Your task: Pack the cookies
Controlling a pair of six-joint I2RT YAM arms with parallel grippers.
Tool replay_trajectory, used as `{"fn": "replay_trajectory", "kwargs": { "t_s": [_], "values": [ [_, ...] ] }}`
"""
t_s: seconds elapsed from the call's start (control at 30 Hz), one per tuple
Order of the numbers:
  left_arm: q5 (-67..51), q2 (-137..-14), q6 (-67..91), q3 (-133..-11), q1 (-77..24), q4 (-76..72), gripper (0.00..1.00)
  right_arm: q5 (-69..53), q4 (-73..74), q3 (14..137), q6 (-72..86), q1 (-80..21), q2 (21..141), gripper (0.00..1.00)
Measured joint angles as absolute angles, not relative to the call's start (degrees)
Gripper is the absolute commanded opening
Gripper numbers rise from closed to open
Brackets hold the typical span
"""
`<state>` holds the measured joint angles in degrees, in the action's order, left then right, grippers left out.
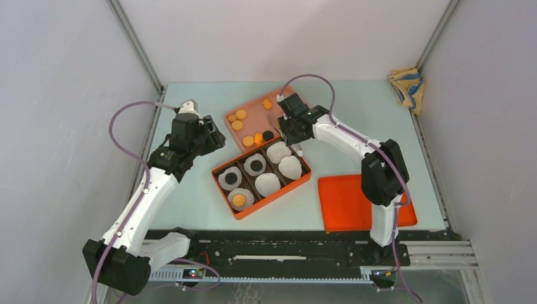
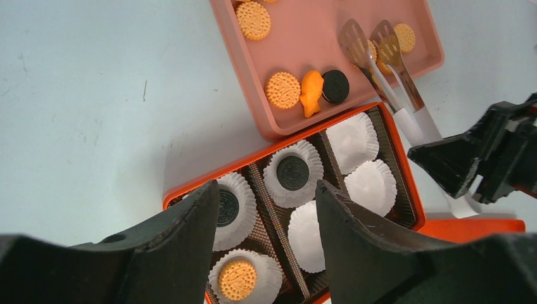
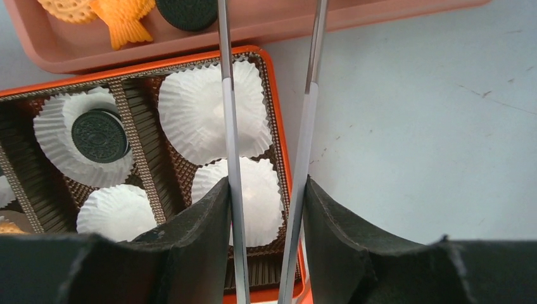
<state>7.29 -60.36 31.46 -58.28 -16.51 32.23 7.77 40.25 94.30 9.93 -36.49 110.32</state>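
Left end effector (image 2: 267,190): jaws wide, nothing held; left of the box (image 1: 275,196) and the tray (image 2: 304,38).
Right end effector (image 3: 267,183): gripping tongs (image 3: 227,114), arms apart.
Tong tips: over the tray's orange cookies (image 2: 283,90).
Cookies: orange ones and one black loose in the tray; two black and one orange in the box, each in a cup (image 3: 196,111).
Cups: six, all in the box.
Desk (image 1: 190,206): carries the box and tray, touching.

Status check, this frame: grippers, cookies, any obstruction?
Left gripper open left of box. Right gripper shut on tongs, tips over tray. Three cookies boxed, three cups empty. Nothing in the way.
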Motion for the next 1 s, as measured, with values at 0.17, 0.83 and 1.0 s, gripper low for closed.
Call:
{"fn": "replay_trajectory", "kwargs": {
  "t_s": [0.17,0.83,1.0],
  "values": [
    [7.3,-60.3,31.5,-58.3,-16.5,32.2,0.63,8.1,42.5,95.5,9.9,-37.3,112.5,0.29],
    [7.0,-58.9,31.5,-58.3,-16.5,31.8,0.63,11.1,44.7,98.2,10.0,-39.6,100.2,0.04],
    [7.0,-58.7,31.5,-58.3,-16.5,31.9,0.62,11.4,44.9,94.8,10.0,-42.9,92.6,0.03]
  ]
}}
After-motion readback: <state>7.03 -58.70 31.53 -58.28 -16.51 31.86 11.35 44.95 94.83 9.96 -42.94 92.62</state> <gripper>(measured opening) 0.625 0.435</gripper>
